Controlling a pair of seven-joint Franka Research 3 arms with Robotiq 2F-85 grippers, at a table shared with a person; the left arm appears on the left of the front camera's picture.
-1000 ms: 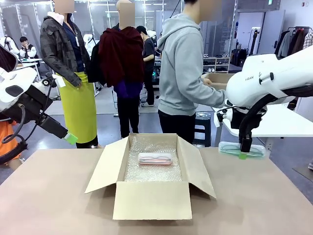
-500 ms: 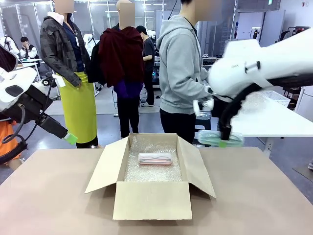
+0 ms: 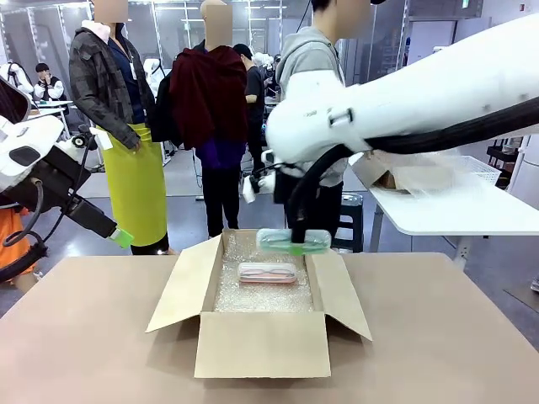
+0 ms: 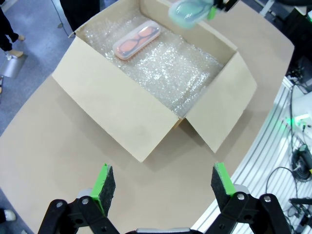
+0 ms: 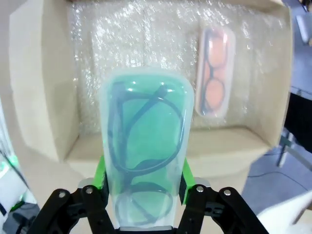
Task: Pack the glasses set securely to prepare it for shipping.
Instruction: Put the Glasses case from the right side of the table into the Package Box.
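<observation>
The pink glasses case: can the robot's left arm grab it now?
Probably yes. The box is open, the pink case lies bare, and the left gripper is open. The right gripper holding the green case hangs close, though.

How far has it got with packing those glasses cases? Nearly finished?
About halfway. Done: the pink case lies on bubble wrap inside the open cardboard box. In hand: the right gripper, shut on the mint green case, holds it above the box. Left to do: set it down inside and close the flaps, which stand open. The left gripper hangs open, aside.
</observation>
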